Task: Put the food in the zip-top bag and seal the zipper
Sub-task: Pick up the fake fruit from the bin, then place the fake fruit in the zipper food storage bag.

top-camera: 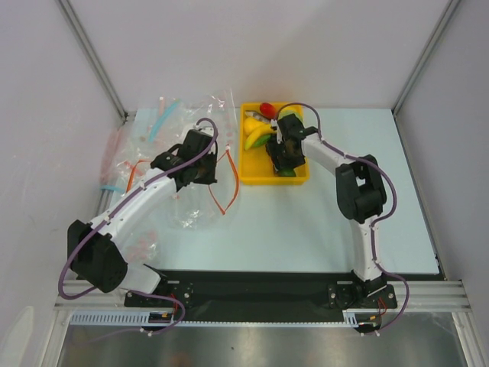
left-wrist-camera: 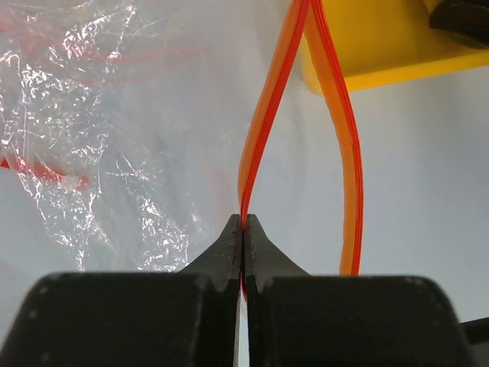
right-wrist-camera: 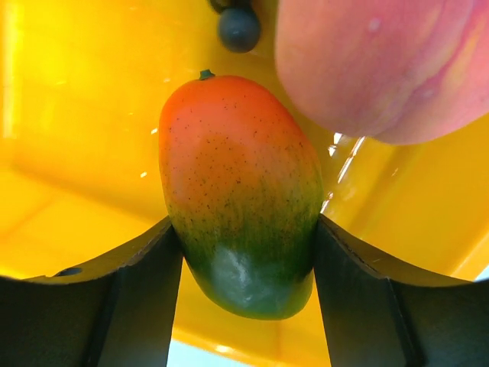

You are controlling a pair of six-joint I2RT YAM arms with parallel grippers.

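Left gripper (left-wrist-camera: 243,229) is clamped on one side of the zipper (left-wrist-camera: 263,130). Its own camera shows the two black fingertips meeting with the red strip caught between them. Past the tips the strip's two sides part into a narrow loop, so the mouth stands open. Both sides then run on across the near corner of the yellow tray (left-wrist-camera: 382,46). The crinkled clear film of the bag (left-wrist-camera: 92,115) lies to the left on the pale table (left-wrist-camera: 428,191).

Right gripper (right-wrist-camera: 244,228) grasps the mango (right-wrist-camera: 241,176) at its green end, with a finger against each flank and the red end pointing away. Just beyond, the peach (right-wrist-camera: 382,61) sits close beside the mango, and a dark grape (right-wrist-camera: 238,29) shows at the top edge. The tray's yellow floor lies behind all three.

Only the overhead camera shows the layout. The bag is just left of the tray, with its open mouth held up towards the tray's left wall. The banana (top-camera: 256,130) lies in the tray's far left part, and the mango is almost hidden under the gripper. Other clear pouches with blue strips (top-camera: 164,115) lie at the far left corner.

The left arm's elbow juts out low to the left, and its forearm slants up and right to the bag. The right arm rises from its base to a high elbow, then reaches left and down into the tray.
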